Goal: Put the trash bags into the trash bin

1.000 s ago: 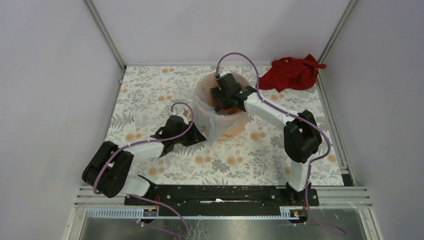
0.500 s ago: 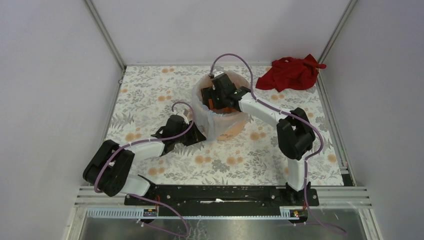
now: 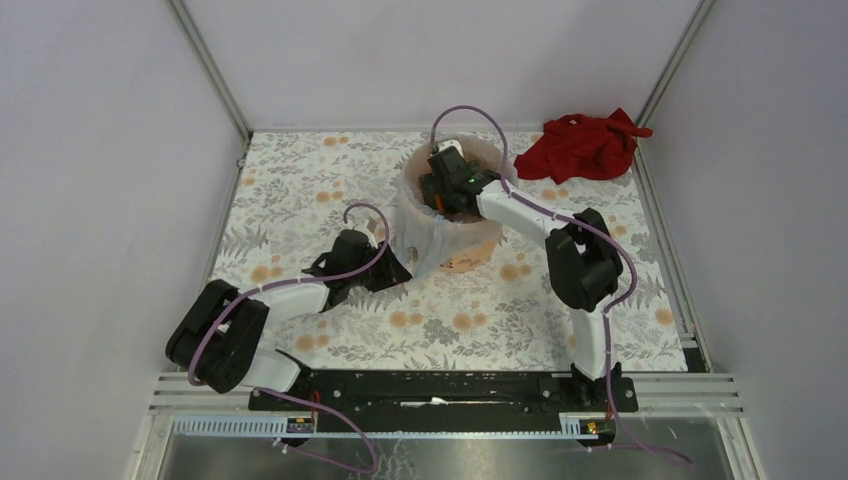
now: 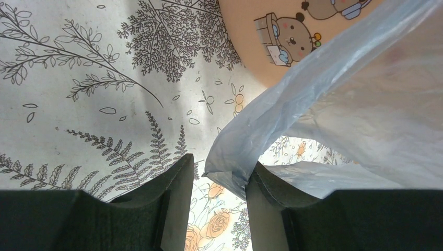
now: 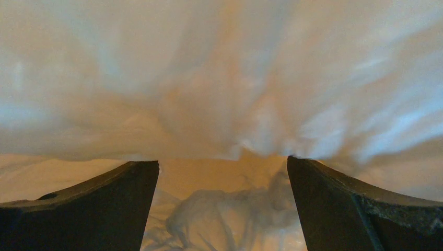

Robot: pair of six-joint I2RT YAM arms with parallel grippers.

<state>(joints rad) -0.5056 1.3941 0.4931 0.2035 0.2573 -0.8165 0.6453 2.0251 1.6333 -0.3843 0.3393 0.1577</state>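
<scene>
I find trash bag [image 4: 339, 104] part-seated in trash bin [image 3: 470, 256]; right gripper [image 5: 220, 172] splayed inside, left gripper [image 4: 219, 178] apparently slack around the untucked corner.

A robot test cell in a lab is shown. A bench [image 3: 300, 190] covered with a flower-printed sheet is closed in by plain pale walls [image 3: 100, 150] and aluminium frame posts [image 3: 208, 68]. A left arm [image 3: 285, 298] and a right arm [image 3: 520, 212], both white and black, are bolted to a black rail [image 3: 440, 385] at the near edge, and purple cables [image 3: 470, 110] are looped along them.
</scene>
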